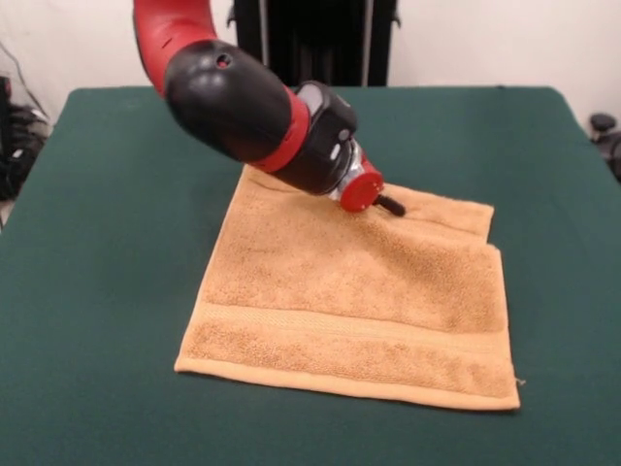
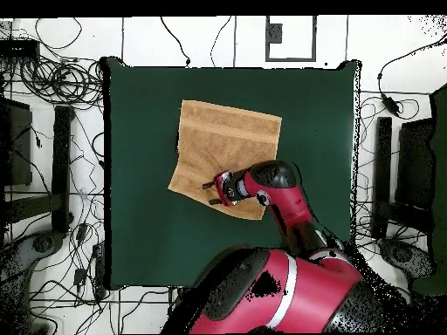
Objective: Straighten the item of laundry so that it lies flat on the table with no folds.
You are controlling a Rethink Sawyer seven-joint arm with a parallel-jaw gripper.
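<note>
Claw (image 1: 396,207): on towel (image 1: 359,301), grip unclear
Fold: just beside claw
Risk: dragging bunches towel on table (image 1: 107,243)

So one camera sits across the table (image 1: 87,291) from me, fairly low and close, angled down, so the green top fills nearly its whole picture and my arm (image 1: 243,102) drops in from the top. The other hangs high above, looking straight down, far enough to catch the whole table (image 2: 140,174) plus the cable-strewn floor around it, with my base at the bottom. Both share the tabletop and the towel (image 1: 359,291) (image 2: 231,131), just flipped half round.
</note>
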